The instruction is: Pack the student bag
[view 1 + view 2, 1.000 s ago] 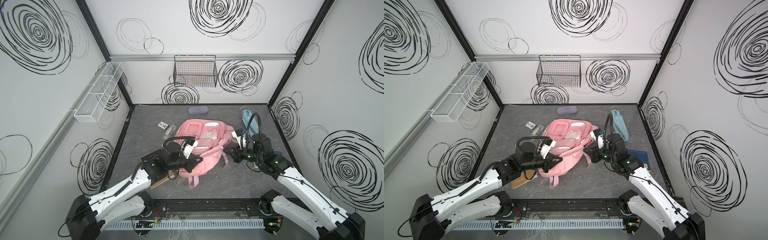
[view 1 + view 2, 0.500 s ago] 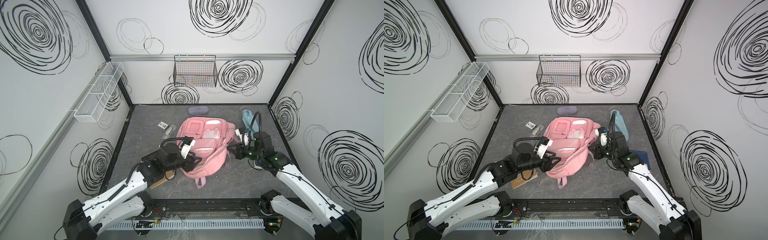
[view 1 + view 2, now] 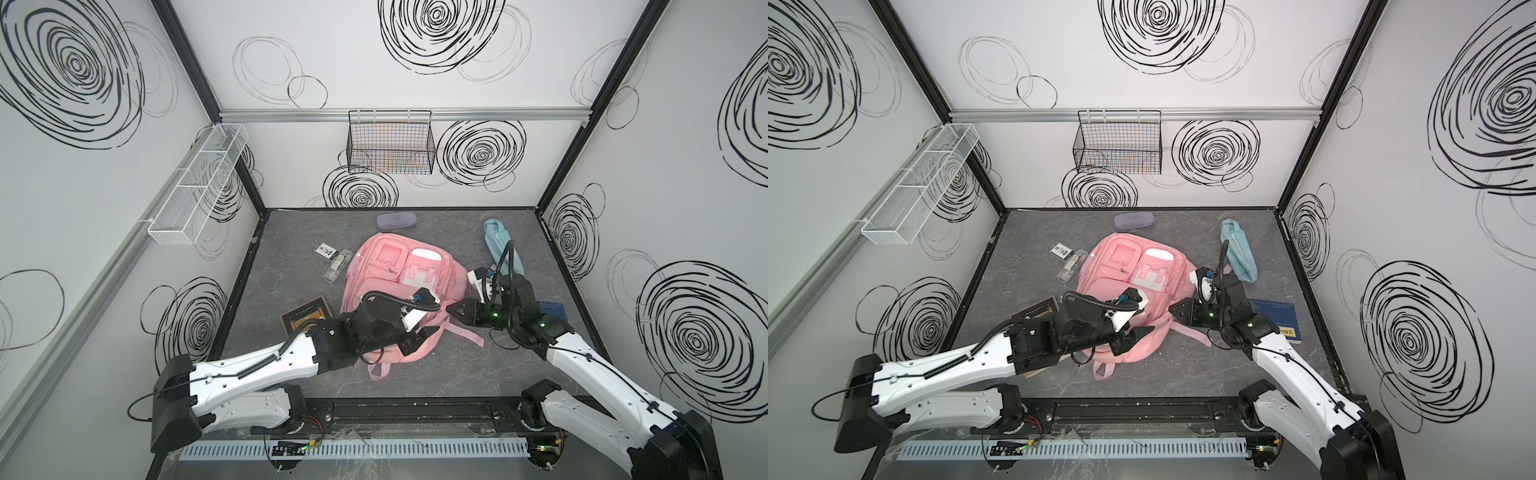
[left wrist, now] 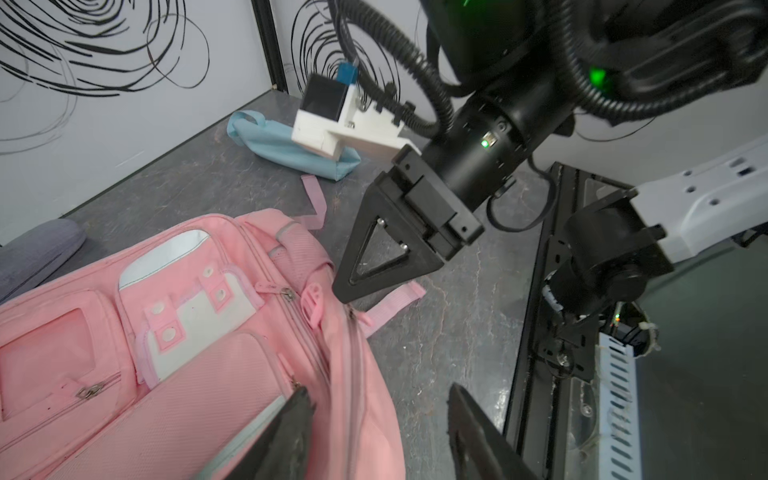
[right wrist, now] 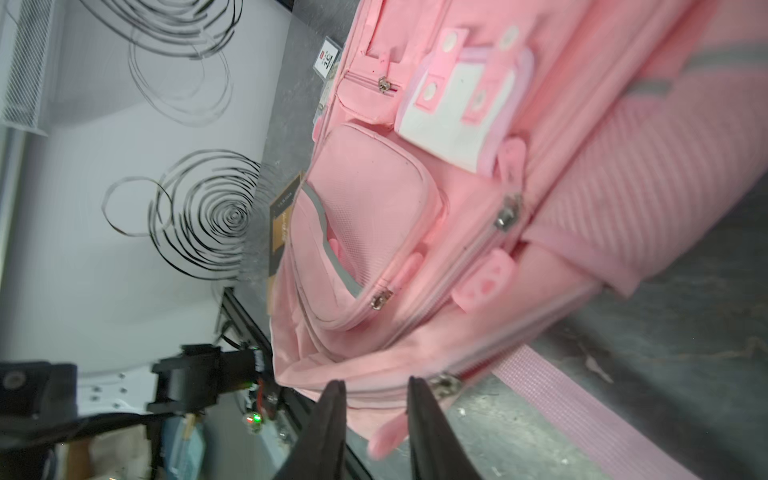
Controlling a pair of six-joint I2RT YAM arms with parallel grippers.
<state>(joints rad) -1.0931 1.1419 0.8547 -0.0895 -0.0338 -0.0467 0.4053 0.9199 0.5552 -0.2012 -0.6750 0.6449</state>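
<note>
The student bag [image 3: 399,282], a big pink backpack with a white flap patch, lies front-up in the middle of the grey table in both top views [image 3: 1129,270]. My left gripper [image 3: 422,336] hovers open over the bag's near end. In the left wrist view its jaws [image 4: 380,392] straddle the bag's zipped side edge [image 4: 166,374] without holding it. My right gripper [image 3: 451,309] is open at the bag's near right corner. In the right wrist view [image 5: 377,382] a pink zip tab hangs loose between the parted jaws, in front of the bag [image 5: 415,208].
A light-blue pouch [image 3: 500,245] and a dark blue book [image 3: 552,309] lie to the right, and a grey case [image 3: 395,219] at the back. A card [image 3: 326,251], a clear case [image 3: 338,270] and a brown notebook [image 3: 307,318] are to the left. A wire basket [image 3: 390,145] hangs on the back wall.
Both grippers were shut on the bag's near end a second ago. The left opened first, then the right, and the bag has shifted and settled on the table.
</note>
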